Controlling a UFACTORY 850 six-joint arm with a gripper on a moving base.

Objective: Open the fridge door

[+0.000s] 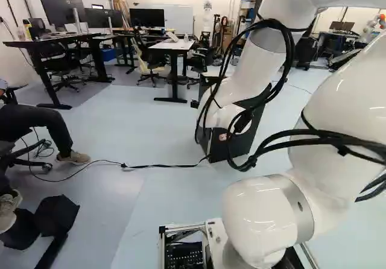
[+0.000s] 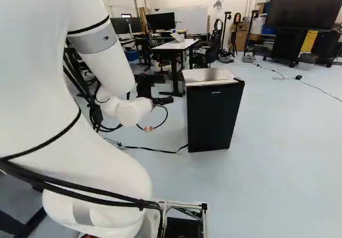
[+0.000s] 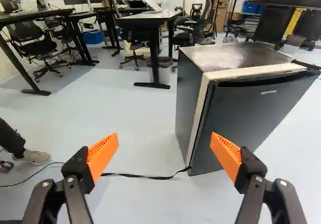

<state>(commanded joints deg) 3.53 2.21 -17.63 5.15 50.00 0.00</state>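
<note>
The small black fridge (image 2: 214, 118) stands on the floor ahead, to the right of my gripper (image 2: 163, 100) in the right base view. Its door (image 3: 251, 118) is closed against the body in the wrist view, with a recessed grip along the top edge. My gripper (image 3: 164, 156) stands open, its orange pads wide apart with only floor between them. The fridge is ahead of the finger nearer to it, with no contact seen. In the left base view the arm covers part of the fridge (image 1: 244, 139).
A black cable (image 3: 145, 176) runs over the floor to the fridge's foot. Desks (image 1: 172, 47) with monitors and chairs stand behind. A seated person's leg and shoe show at the left of the left base view. A large screen stands at the back right.
</note>
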